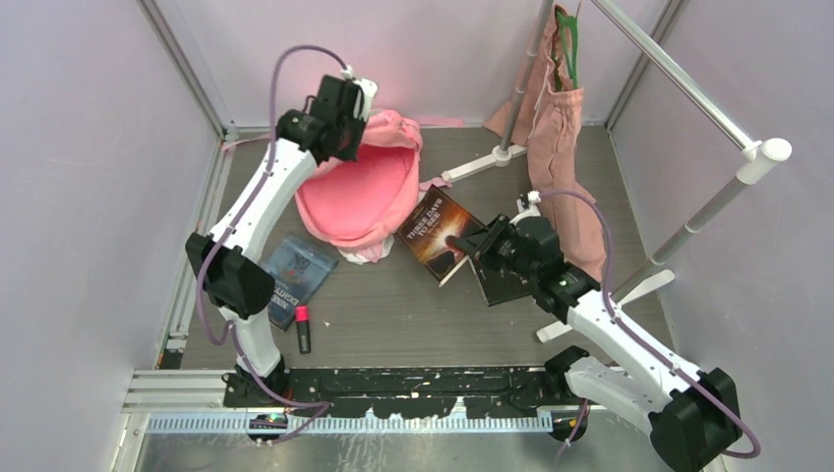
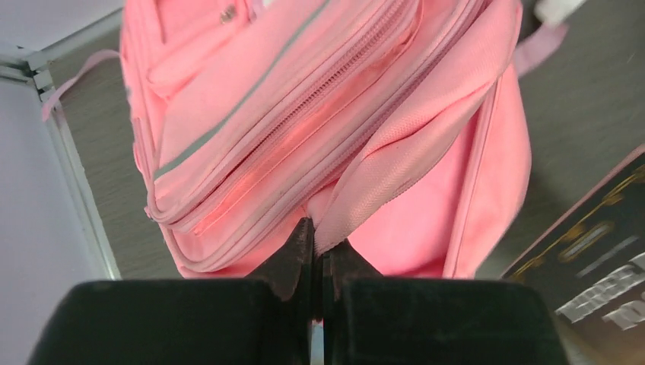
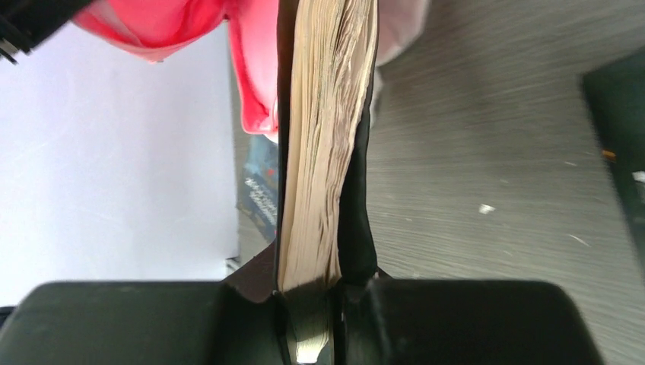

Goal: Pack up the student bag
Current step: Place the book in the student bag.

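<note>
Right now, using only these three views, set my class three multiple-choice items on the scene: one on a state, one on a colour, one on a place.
1. The left tool is:
A. wide open
B. shut on the zip edge of the pink backpack
C. out of sight

2. The hanger on the hanging cloth sack is:
A. red
B. white
C. green

3. The blue-covered book lies:
A. on the table beside the left arm
B. inside the pink backpack
C. under the hanging cloth sack

Answers:
1 B: in the left wrist view its fingers meet on the pink fabric.
2 C: the top view shows a green hook and shoulders above the sack.
3 A: the top view shows it flat on the grey surface next to that arm.
</note>
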Controlling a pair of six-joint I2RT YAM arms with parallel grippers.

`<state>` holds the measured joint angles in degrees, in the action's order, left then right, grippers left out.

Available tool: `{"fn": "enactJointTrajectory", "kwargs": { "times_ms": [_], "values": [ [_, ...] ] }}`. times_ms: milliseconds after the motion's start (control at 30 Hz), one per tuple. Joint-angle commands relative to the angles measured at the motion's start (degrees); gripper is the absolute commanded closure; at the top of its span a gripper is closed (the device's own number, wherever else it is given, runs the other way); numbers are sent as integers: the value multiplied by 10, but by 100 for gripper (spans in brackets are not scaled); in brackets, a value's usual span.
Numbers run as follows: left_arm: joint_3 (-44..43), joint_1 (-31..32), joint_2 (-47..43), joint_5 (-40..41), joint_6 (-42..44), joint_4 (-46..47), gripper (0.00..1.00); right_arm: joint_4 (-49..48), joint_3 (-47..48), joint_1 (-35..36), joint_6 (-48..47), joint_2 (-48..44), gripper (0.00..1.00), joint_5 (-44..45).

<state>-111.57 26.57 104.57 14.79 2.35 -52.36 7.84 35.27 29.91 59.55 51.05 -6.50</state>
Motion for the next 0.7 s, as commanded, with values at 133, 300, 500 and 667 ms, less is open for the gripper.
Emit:
{"fn": "enactJointTrajectory", "kwargs": {
  "times_ms": [133, 300, 500, 667],
  "values": [
    [-112, -45, 3, -96, -112, -26, 100, -326, 56, 65, 89, 132, 99, -33],
    [-101, -46, -15, -110, -114, -18, 100, -357, 145, 68, 126, 234, 99, -35],
    [-99, -47, -15, -122, -117, -16, 100, -290, 208, 74, 146, 235, 99, -40],
    [-116, -47, -2, -143, -127, -13, 100, -247, 212, 74, 144, 194, 99, -18]
  ]
}}
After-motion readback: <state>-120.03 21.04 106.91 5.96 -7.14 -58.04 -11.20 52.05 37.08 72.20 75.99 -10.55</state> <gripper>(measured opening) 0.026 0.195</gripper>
